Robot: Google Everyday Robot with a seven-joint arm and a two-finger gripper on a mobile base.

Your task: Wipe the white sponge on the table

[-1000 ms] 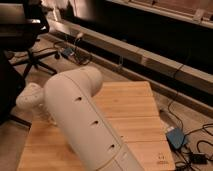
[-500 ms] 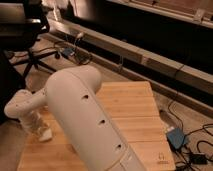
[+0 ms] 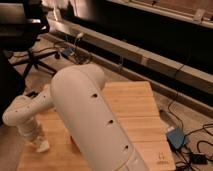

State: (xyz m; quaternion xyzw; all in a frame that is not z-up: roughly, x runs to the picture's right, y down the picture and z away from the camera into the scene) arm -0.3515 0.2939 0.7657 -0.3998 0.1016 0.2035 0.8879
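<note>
The table is a light tan plank top filling the lower middle of the camera view. My white arm crosses it and hides much of its left half. The arm bends back at the far left, and my gripper points down onto the table's left edge. A small off-white block, the white sponge, shows right at the gripper's tip, resting on the wood. The gripper grips it.
A black office chair stands at the upper left beyond the table. A long dark ledge runs behind the table. A blue box and cables lie on the floor to the right of the table.
The gripper end of the arm has swung down and toward the table's near left edge, and the off-white block has moved with it.
</note>
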